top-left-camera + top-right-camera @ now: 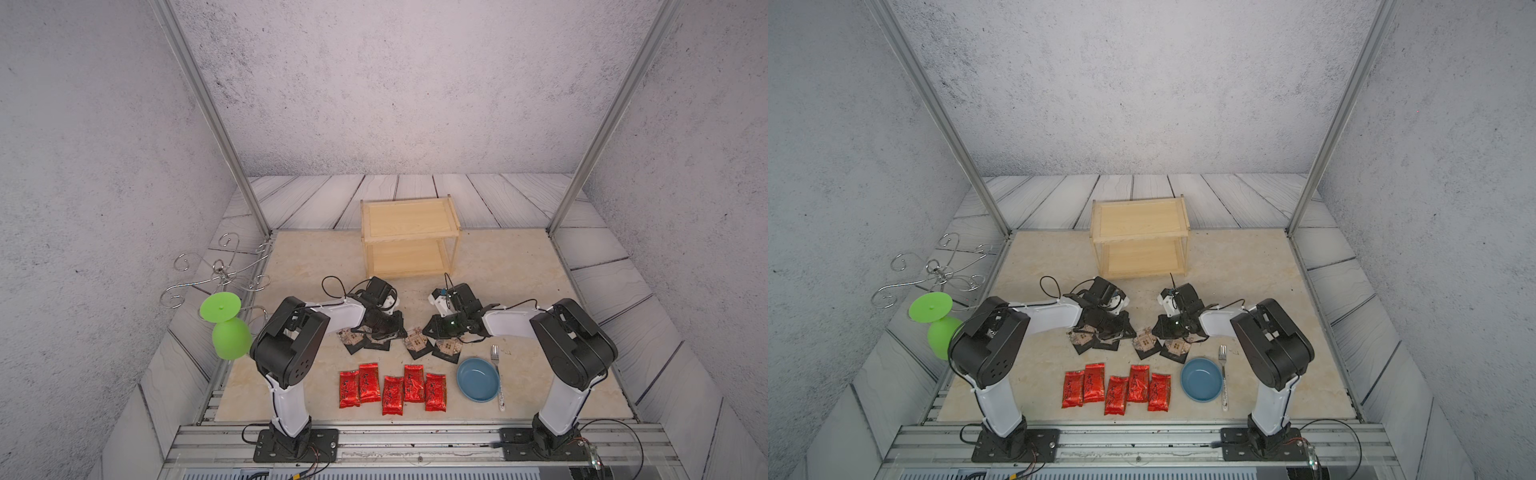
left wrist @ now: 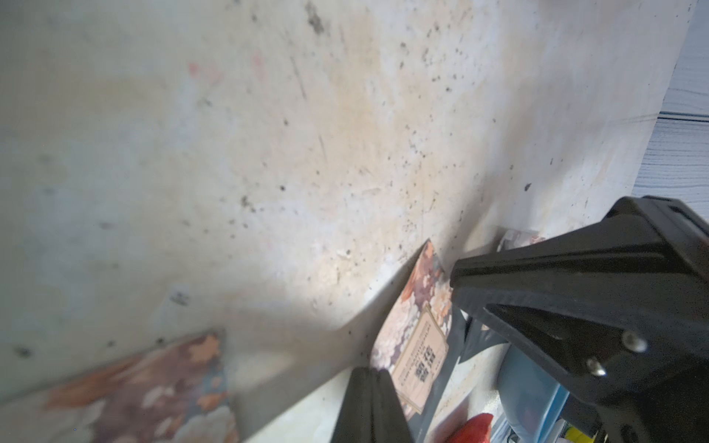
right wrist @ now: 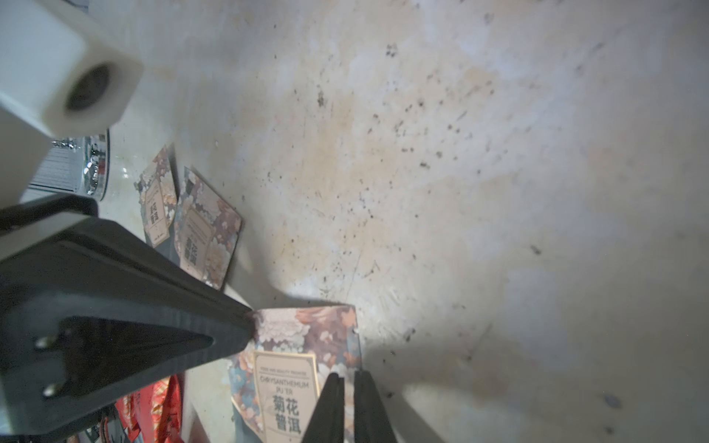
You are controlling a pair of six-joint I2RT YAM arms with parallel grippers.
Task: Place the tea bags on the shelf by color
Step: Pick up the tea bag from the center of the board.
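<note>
Shelf: the shelf (image 1: pixel 409 220) is stood at 12 o'clock on the surface (image 1: pixel 519 291), its open front turned toward the arms so that either tier can be reached; both tiers are seen bare.
Black stock: four black tea bags (image 1: pixel 417 341) are laid in a loose row mid-surface, at 6 o'clock of the shelf, beneath both end effectors.
Left end effector: the left end effector (image 2: pixel 415 323) is clenched on black tea bag A (image 2: pixel 420 345), which is nipped by its edge and tipped up off the surface, since a flat packet offers no other purchase.
Right end effector: the right end effector (image 3: pixel 295 351) is drawn in at the opposite edge of the same black tea bag A (image 3: pixel 284 383), its jaws slightly apart and opening.
Red stock: five red tea bags (image 1: pixel 390 388) are ranged side by side at 6 o'clock of the black row, untouched, and judged reserved for the other tier.
Bystanders: a blue bowl (image 1: pixel 478 380) is set at 3 o'clock of the red row, a fork (image 1: pixel 495 357) just beside it; a green cup (image 1: pixel 226 332) and wire rack (image 1: pixel 216 270) are kept at 9 o'clock. None is called for.
Step in hand: pick-up of black packets; nothing is shelved yet.
Risk: a thin edge grip may be lost in transit.
</note>
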